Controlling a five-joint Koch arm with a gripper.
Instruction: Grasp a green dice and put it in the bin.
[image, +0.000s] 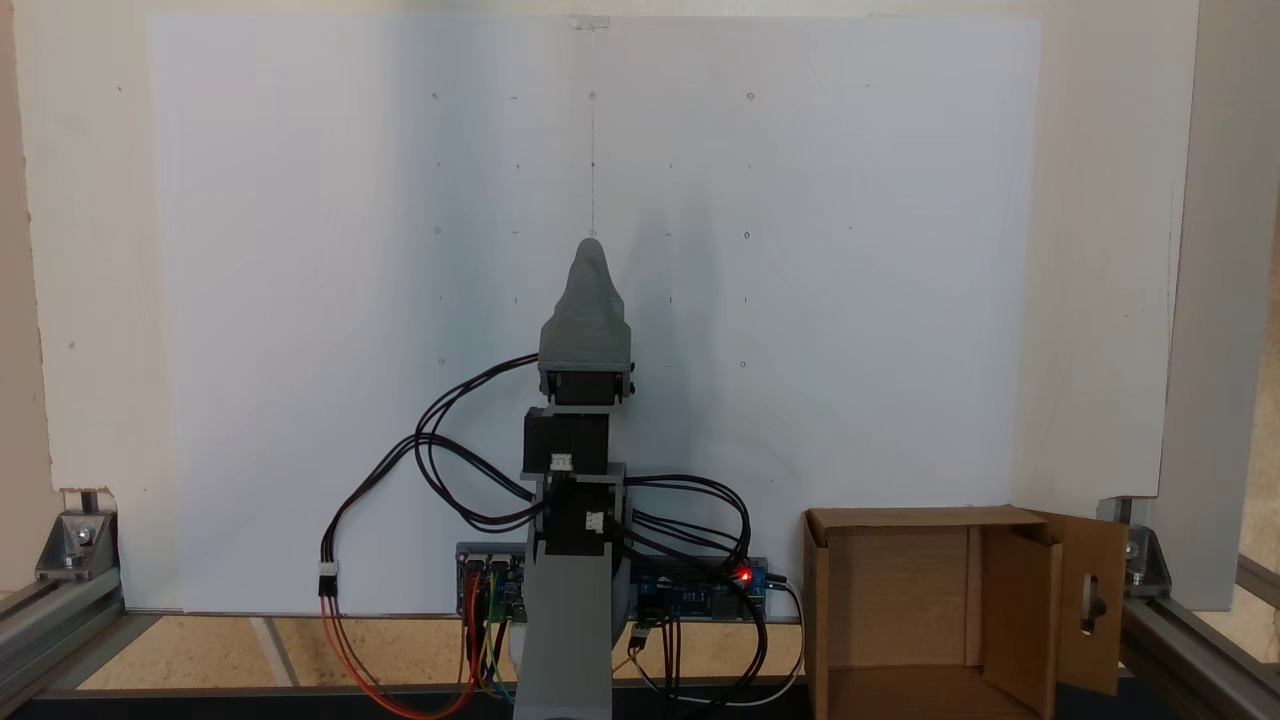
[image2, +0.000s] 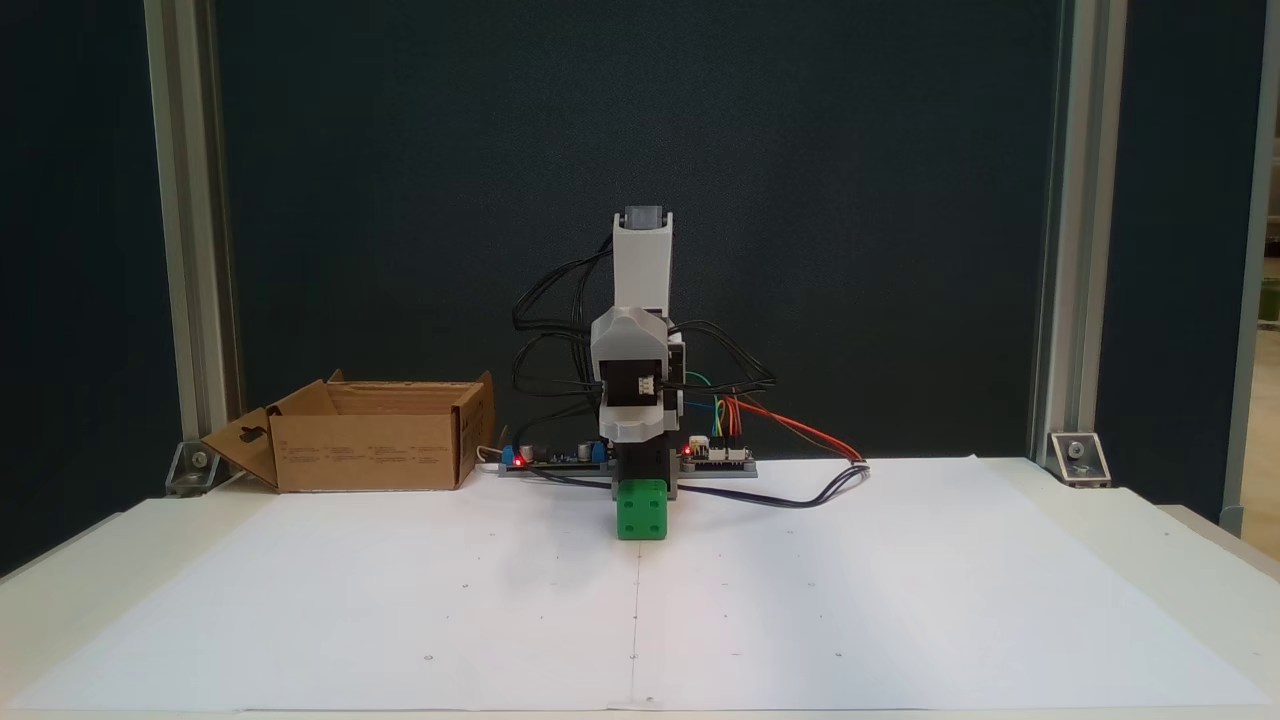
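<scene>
A: Here, in a fixed view from the front, the green dice rests on the white paper covering the surface, directly before the arm's base; the bin stands well apart at left.

B: Seen from above and behind, the tool points away, its jaws overlapping, so whether released or clenched cannot be told. The bin appears at lower right, open, with a slotted flap.
</scene>
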